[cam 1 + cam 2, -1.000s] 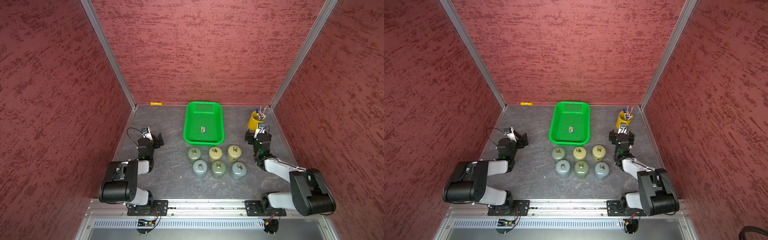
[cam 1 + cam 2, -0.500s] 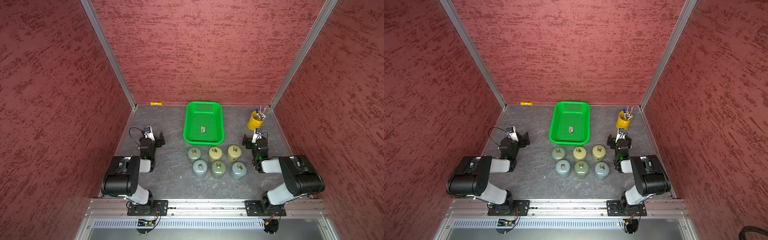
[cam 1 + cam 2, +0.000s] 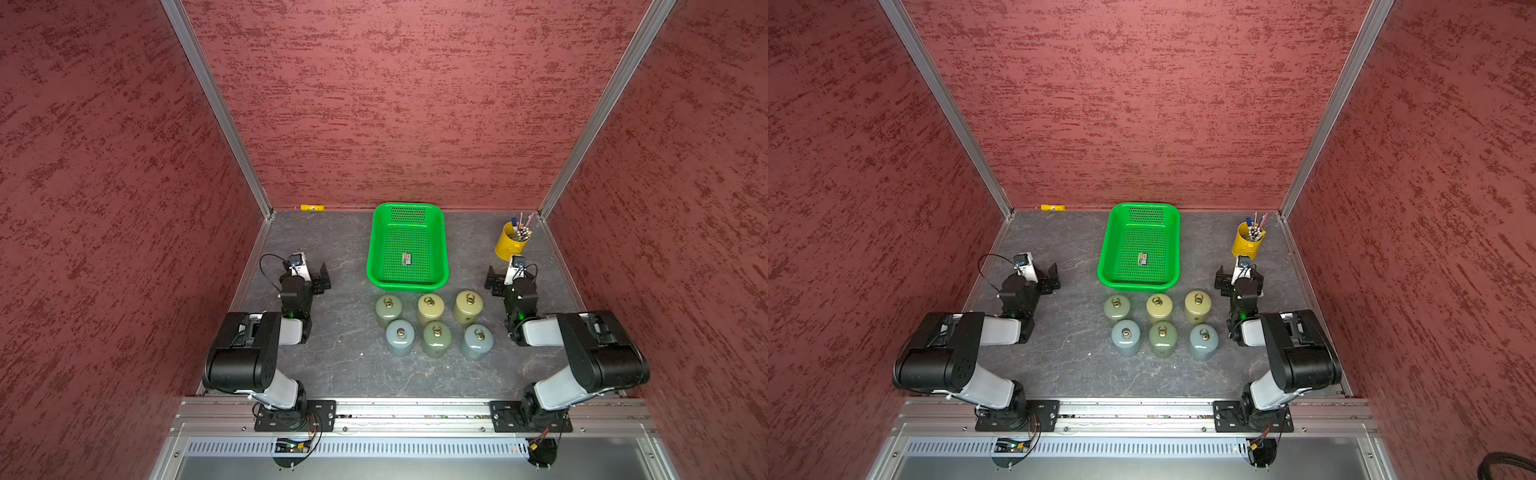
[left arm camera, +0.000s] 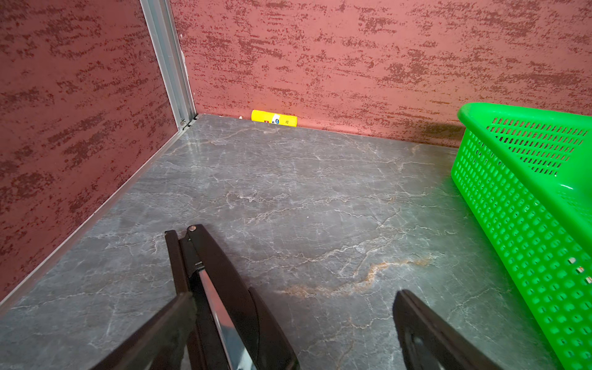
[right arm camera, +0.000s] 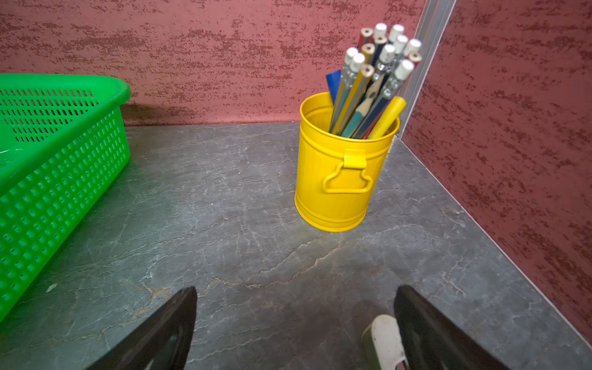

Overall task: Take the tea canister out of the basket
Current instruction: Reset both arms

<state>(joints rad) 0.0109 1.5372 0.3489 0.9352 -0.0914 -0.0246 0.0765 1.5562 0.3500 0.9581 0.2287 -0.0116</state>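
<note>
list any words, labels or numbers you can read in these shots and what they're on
No text anywhere is legible.
sticker on the floor of the green basket: print too small to read.
yellow tube by the back wall: blue and white logo and small marks, too blurred to read.
pencils in the yellow bucket: no print visible.

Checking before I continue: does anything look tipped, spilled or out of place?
Nothing looks spilled. The basket holds only a small dark label on its floor, and all six canisters stand upright on the table in front of it. A yellow tube lies on its side against the back wall.
</note>
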